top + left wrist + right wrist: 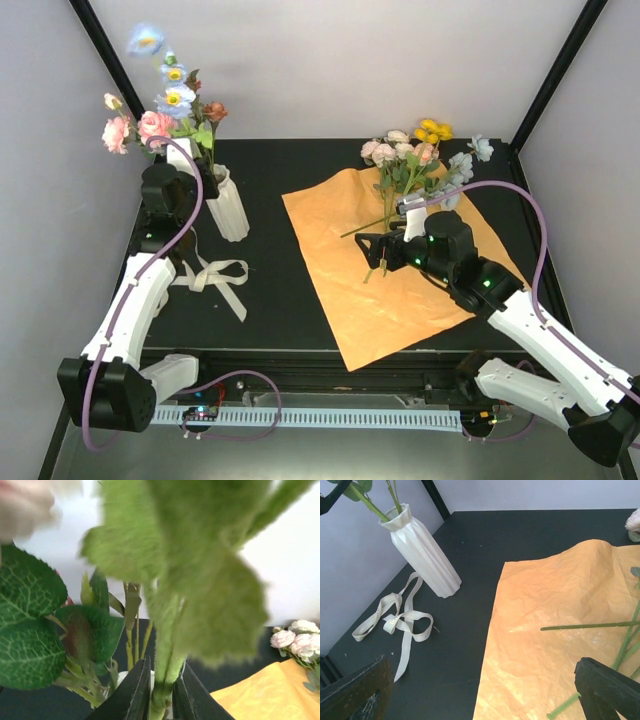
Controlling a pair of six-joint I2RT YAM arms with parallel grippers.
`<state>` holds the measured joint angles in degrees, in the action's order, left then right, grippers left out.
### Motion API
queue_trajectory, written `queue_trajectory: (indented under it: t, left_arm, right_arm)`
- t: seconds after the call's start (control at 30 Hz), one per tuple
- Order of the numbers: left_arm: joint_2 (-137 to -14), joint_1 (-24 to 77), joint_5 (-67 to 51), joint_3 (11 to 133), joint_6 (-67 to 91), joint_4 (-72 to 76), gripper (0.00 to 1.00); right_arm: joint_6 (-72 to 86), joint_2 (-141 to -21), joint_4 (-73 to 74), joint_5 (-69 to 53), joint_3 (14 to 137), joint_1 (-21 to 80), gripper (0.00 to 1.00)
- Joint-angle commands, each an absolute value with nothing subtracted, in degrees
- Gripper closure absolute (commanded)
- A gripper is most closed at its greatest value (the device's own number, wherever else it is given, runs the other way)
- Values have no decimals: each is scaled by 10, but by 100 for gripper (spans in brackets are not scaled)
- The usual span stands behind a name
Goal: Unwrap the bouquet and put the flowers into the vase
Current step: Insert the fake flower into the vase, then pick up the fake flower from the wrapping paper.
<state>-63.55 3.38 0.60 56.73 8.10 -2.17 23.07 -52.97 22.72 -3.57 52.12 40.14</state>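
orange crinkled paper sheet [400, 300] lies spread flat by the right arm. the right gripper [375, 255] hovers over it, jaws wide and empty, above the green stalks of the loose pink, cream and yellow flowers [410, 160]. farther left, the left gripper [162, 675] has its jaws narrow, closed on a fuzzy green stem [167, 645] standing in the ribbed off-white vase [228, 205]. unwrapping looks done and filling the vase is in hand. the next move calls for freeing that stem, then pinching another stalk low down.

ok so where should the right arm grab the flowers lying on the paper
Probably the green stems just below the blooms, coming in slanted from the right with the fingers across them. The flowers lie flat on the orange paper, heads toward the far wall, so the stems are the slim part.
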Motion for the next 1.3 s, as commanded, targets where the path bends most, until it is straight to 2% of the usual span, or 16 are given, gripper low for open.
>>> queue_trajectory:
  t: [0.0,0.23,0.5,0.63,0.77,0.93,1.07,1.17,1.27]
  left_arm:
    - [-636,30,-18,571,108,-28,84]
    - [-601,30,-45,577,118,-63,65]
    - [-544,29,-95,575,123,-97,62]
    - [-528,30,-163,579,134,-120,49]
    - [-515,33,-253,563,167,-124,30]
    - [-510,63,-315,535,139,-135,32]
    - [-507,96,-318,521,109,-147,28]
    - [-509,113,-336,507,111,-127,27]
    - [-517,135,-347,501,114,-124,26]
  right_arm:
    - [234,-522,249,-20,544,402,0]
    - [266,-516,255,-10,541,402,0]
    - [286,-528,244,-10,548,402,0]
    - [308,-551,246,11,555,402,0]
    - [327,-578,227,35,550,398,3]
    - [382,-613,182,4,535,334,12]
    - [445,-653,109,-93,494,252,30]
    - [503,-702,64,-152,472,193,35]
    - [534,-753,20,-155,460,152,40]
